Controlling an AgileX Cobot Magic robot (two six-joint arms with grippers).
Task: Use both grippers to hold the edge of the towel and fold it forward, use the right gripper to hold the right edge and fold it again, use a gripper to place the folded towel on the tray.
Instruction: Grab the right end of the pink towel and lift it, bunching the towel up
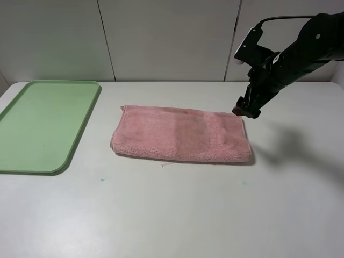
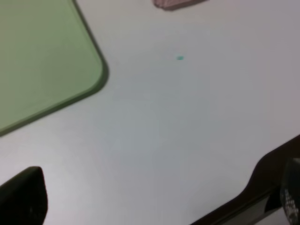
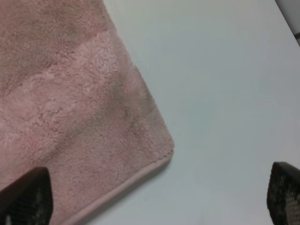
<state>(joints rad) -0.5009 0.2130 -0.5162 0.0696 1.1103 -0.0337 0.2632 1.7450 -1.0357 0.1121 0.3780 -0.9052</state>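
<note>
- right arm slants down from behind the towel (image 1: 183, 134), and the right gripper (image 1: 247, 110) is at its far right corner.
- its fingers (image 3: 28, 197) stand wide apart, holding nothing.
- left gripper (image 2: 154, 201) is likewise spread and empty, over bare table (image 2: 187, 131) off the towel's near left.
- towel lies folded and flat, with the tray (image 1: 48, 123) to its left, not touching it.

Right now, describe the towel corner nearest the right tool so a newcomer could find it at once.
On the white table, a pink towel lies folded into a long strip right of the green tray. Follow its far edge to the right end: that corner. It alone sits under the open right tool; the other corners lie bare.
</note>
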